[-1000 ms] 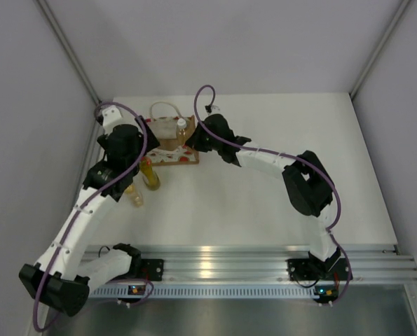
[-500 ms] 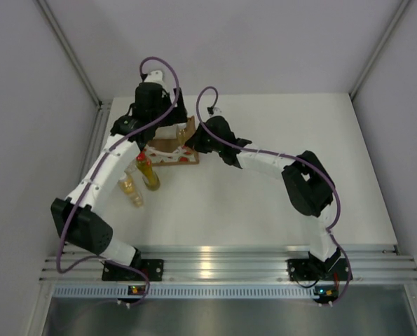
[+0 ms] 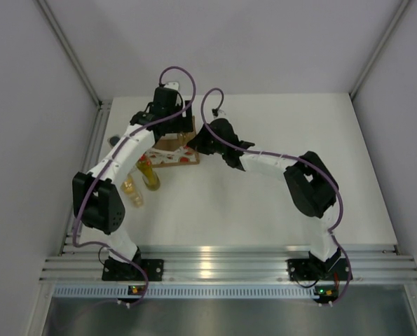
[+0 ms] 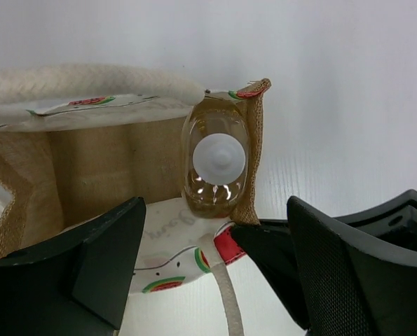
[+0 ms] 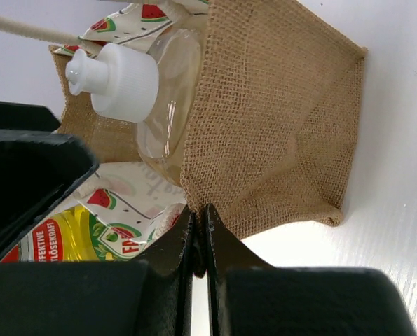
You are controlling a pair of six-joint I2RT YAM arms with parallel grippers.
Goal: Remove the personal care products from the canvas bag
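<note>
Left jaws, spread, swung above bagged white-capped bottle (image 4: 214,159); right jaws pinch canvas bag (image 5: 278,105).

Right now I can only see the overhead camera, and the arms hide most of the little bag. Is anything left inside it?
Observer: Yes. The left wrist view shows one white-capped bottle of amber liquid standing in a corner of the canvas bag.
Operator: Is the left gripper holding it?
Observer: No. The left gripper is open wide and clear of the bottle.
Operator: And the other one?
Observer: The right gripper is shut on the bag's burlap rim.
</note>
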